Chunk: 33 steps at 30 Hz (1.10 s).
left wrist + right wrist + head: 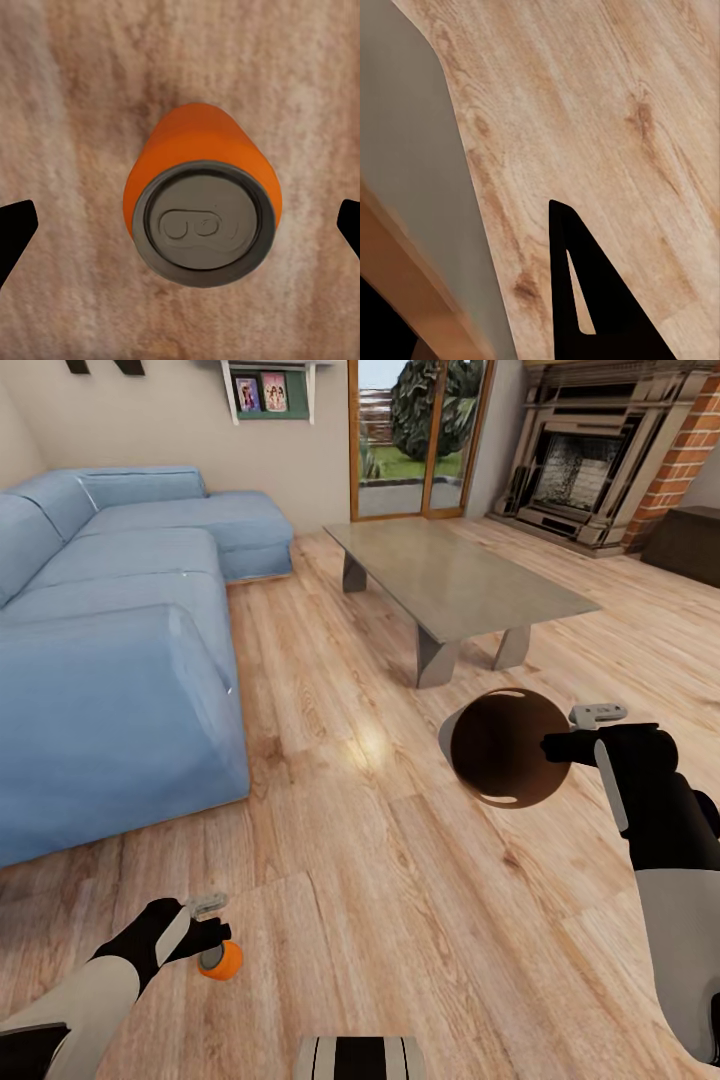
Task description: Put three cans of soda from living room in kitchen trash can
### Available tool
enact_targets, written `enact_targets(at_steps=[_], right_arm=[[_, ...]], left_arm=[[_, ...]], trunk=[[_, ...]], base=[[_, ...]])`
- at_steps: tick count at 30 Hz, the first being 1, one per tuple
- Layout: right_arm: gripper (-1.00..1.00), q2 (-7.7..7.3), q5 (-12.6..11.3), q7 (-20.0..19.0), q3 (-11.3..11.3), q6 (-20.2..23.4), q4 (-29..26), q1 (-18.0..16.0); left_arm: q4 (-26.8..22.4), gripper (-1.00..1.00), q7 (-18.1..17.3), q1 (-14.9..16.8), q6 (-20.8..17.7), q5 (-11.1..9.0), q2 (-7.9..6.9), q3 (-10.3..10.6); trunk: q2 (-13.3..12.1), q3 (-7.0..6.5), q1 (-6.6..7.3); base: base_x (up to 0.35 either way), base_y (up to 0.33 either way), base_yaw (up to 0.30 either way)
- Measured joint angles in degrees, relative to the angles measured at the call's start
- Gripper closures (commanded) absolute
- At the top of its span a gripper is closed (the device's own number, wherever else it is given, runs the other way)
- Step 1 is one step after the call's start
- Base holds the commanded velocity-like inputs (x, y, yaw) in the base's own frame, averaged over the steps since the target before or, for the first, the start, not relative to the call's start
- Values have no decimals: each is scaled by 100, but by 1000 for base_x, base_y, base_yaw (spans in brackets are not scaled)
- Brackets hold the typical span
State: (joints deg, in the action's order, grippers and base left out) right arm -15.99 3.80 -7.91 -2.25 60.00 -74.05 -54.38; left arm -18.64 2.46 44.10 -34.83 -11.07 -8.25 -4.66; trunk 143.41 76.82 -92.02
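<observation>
Light wood plank floor (400,880) throughout, glossy patch mid-room. Blue sectional sofa (110,660) along the left wall, chaise end reaching toward the far wall. Low grey coffee table (450,575) with angled slab legs, standing apart from the sofa, top bare. Glazed door (420,435) in a wooden frame at the far wall, greenery beyond. Stone fireplace (585,465) at far right, red brick column (685,455) beside it. Small wall shelf (265,395) holding two pictures

Head camera high, facing down over floor (400,880); left wrist close above orange can (202,217); both share can.
</observation>
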Motion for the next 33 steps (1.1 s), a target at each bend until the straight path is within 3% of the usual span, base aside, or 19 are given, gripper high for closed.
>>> enact_targets(at_steps=[7,13,18,23,33], right_arm=[[100,11,5,-3,7,0,14,4],[100,8,-3,-2,13,0,-1,9],[100,17,66,-3,14,0,-1,16],[100,53,384,-1,7,0,-3,17],[100,52,399,-4,5,0,-9,18]], left_arm=[[0,-100,0,2,3,3,6,0],[0,-100,0,2,27,0,8,0],[0,-100,0,1,40,1,8,0],[0,-100,-1,-1,46,2,8,0],[0,-100,-4,2,46,0,8,0]], trunk=[[7,153,-16],[8,203,-16],[8,224,-16],[8,230,-16],[8,231,-15]], base=[[0,0,0],[0,0,0],[0,0,0],[20,-3,0],[72,-23,0]])
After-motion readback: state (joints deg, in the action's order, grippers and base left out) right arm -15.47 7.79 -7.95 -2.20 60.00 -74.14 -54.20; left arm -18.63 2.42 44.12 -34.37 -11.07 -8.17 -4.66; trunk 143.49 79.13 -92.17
